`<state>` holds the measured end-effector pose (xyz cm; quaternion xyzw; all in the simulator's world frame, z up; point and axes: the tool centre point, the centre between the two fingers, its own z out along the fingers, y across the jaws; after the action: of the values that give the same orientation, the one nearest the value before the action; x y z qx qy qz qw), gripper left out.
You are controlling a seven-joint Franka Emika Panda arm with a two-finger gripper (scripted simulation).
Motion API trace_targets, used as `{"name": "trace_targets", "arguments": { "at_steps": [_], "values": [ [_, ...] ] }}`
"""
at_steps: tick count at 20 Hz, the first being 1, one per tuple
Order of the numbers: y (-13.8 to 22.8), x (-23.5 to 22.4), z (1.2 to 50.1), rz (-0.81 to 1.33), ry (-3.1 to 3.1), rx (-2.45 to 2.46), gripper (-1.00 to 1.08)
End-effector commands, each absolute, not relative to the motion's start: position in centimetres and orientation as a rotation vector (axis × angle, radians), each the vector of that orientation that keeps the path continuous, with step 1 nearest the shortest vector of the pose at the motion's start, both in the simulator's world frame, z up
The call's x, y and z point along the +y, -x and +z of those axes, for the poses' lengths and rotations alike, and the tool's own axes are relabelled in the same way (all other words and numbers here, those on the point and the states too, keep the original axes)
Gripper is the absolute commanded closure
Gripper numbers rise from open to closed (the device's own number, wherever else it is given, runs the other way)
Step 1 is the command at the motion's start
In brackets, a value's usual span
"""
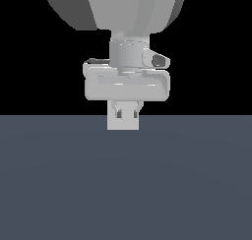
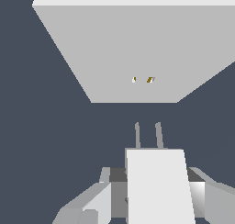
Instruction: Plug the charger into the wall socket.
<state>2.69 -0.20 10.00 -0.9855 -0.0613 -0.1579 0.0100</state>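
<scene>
Holding the small, hard, light-looking charger (image 2: 158, 186) by its sides, the gripper (image 1: 126, 111) is clamped on it, prongs facing the wall socket (image 2: 137, 53).

You're looking at a pale grey-white arm (image 1: 123, 8) with a fat rounded upper link shaded darker on one side, a ribbed cylindrical wrist collar, then a wide boxy gripper (image 1: 126, 114) with stubby light fingers (image 1: 118, 111).
</scene>
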Motion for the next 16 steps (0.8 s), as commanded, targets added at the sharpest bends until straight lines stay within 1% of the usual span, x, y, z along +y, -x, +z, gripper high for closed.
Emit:
{"name": "trace_targets", "arguments": {
  "at_steps": [1, 7, 16],
  "values": [
    [-2.7, -0.2, 10.0, -0.493, 3.076, -0.192, 1.08],
    [-3.6, 0.0, 10.0, -0.493, 3.076, -0.192, 1.08],
    [-6.6, 0.3, 10.0, -0.492, 3.077, -0.192, 1.08]
  ]
}}
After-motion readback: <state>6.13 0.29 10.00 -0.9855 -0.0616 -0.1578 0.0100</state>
